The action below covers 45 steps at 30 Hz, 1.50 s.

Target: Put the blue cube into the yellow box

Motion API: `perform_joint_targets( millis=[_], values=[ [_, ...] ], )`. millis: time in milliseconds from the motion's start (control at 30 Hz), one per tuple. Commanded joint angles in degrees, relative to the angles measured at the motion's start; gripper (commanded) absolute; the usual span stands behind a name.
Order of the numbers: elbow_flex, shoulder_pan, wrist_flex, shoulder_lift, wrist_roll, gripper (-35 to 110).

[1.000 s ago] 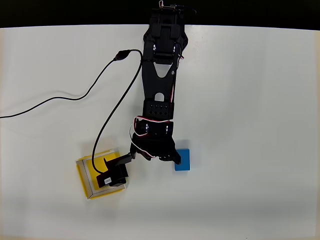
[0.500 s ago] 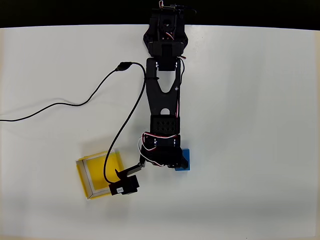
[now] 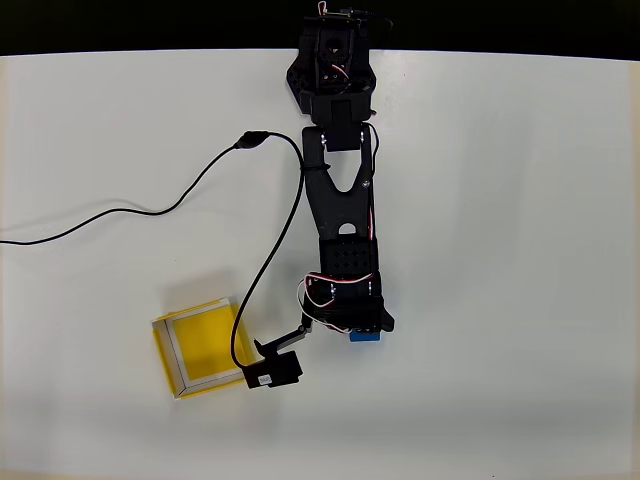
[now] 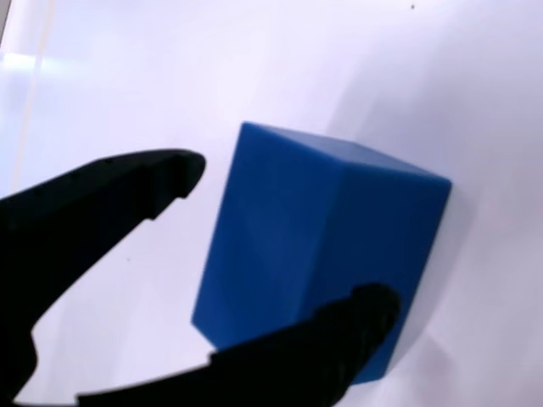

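Your jaws stand apart around the blue cube (image 4: 318, 254): in the wrist view one dark finger (image 4: 110, 203) sits clear of its left face with bare surface between, and the other finger (image 4: 339, 331) crosses in front of its lower right corner, so nothing is clamped yet. That spread suits a cube this wide for the opening; you need both faces inside before you close.

From overhead, the arm (image 3: 340, 200) reaches down the middle of the white counter (image 3: 520, 250) from its far edge, and its wrist covers most of the cube (image 3: 364, 337), leaving only a blue sliver at the lower edge. The cube rests flat on the counter, a little below centre.

The yellow box (image 3: 200, 345) lies apart from it toward the counter's lower left corner, open side up, well placed for a drop from above. A black cable (image 3: 150, 200) trails across the left half to the counter's left edge; you should judge it a snag risk during the carry.
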Motion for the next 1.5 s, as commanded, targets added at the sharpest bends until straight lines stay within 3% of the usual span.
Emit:
perform_joint_targets(
  millis=[0, 567, 933, 1467],
  values=[
    [-3.08, -1.41, -1.05, 2.37, 0.0, 36],
    [0.26, -1.49, -4.04, 0.79, -0.7, 17],
    [1.14, -0.53, -4.92, 4.04, -4.31, 16],
    [1.67, 11.07, -12.74, 20.48, -14.85, 16]
  ],
)
